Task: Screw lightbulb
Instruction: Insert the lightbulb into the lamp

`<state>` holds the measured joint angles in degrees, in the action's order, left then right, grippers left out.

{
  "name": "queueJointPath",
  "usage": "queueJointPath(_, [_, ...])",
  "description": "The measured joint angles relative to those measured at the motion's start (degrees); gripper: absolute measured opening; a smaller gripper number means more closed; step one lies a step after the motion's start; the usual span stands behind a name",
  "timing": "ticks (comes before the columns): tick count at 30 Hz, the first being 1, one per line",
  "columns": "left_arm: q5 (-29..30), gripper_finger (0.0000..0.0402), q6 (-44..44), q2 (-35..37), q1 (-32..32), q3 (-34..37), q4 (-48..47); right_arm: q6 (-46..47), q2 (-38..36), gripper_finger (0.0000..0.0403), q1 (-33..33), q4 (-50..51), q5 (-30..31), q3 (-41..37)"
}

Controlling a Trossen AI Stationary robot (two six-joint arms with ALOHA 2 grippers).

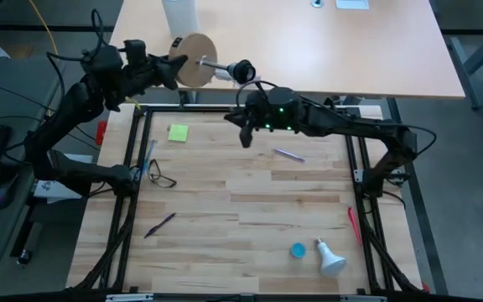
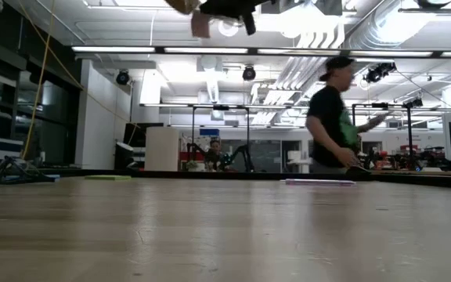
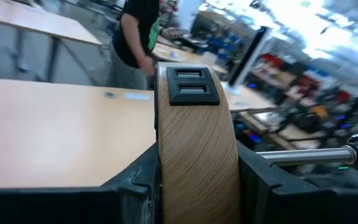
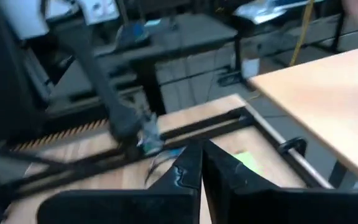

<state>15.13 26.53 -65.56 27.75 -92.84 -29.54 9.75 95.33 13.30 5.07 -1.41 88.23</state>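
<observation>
The lightbulb lies on its side on the wooden table near the front right corner, touched by neither gripper. My left gripper is raised over the table's far edge, shut on a round wooden disc base. A metal rod runs from the disc to a black socket. My right gripper hovers shut with nothing in it just in front of the socket, over the far part of the table; its closed fingertips show in the right wrist view. My left gripper pinches the wooden disc near its rim, one finger on each flat face. The fingers come level from the table's left side. The disc stands on edge, lifted clear, with the rod and socket pointing toward the right.
On the table lie a green sticky note, glasses, a dark pen, a purple pen, a red pen and a blue cap. A white cylinder stands on the far desk. A person stands beyond.
</observation>
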Motion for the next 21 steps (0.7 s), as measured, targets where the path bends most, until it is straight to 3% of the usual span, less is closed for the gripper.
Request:
queueJointPath(7, [-1.73,0.0120,1.34,0.07,0.02,-0.66,0.16,0.69,0.65,0.0000,1.83,-9.78,1.44,0.00])
queueJointPath(21, [-10.06,0.0120,6.28,0.11,0.00,-0.66,-4.89,-1.37,-0.42,0.0000,6.56,-11.38,7.31,0.00])
